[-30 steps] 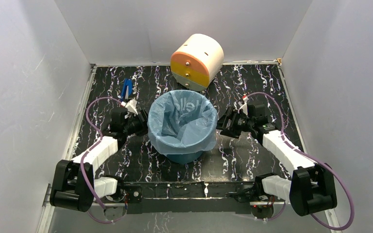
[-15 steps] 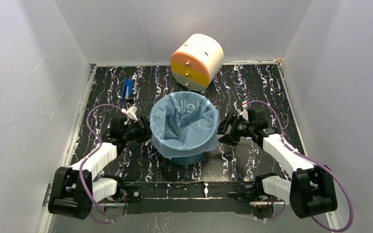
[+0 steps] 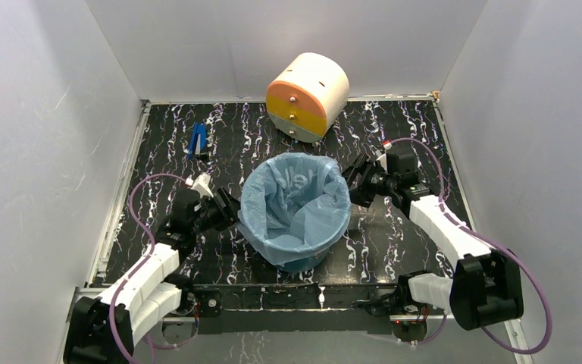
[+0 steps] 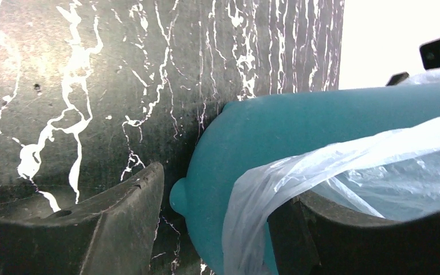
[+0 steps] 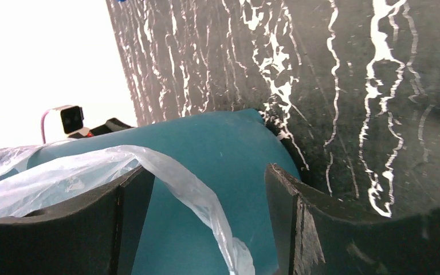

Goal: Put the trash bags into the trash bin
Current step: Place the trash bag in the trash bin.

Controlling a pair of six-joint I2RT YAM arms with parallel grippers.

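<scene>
The teal trash bin (image 3: 297, 262) stands mid-table, lined with the light-blue trash bag (image 3: 295, 208), whose hem is folded down over the rim. My left gripper (image 3: 225, 208) sits low against the bin's left side, open. In the left wrist view the bin wall (image 4: 275, 132) fills the gap of that gripper (image 4: 220, 189), and the bag hem (image 4: 378, 149) drapes over one of its fingers (image 4: 332, 235). My right gripper (image 3: 358, 180) is at the bin's right side, open. In its wrist view that gripper (image 5: 206, 172) straddles the bin wall (image 5: 217, 149), with the bag's edge (image 5: 80, 172) lying over the left one of the fingers (image 5: 63, 235).
A cream-and-orange drum (image 3: 308, 95) lies at the back against the wall. A small blue object (image 3: 197, 140) rests at the back left. White walls enclose the dark marbled table (image 3: 394, 250) on three sides.
The bin with its bag has shifted toward the near right. My left gripper followed it nearer; my right gripper moved slightly back along the bin's right side.
</scene>
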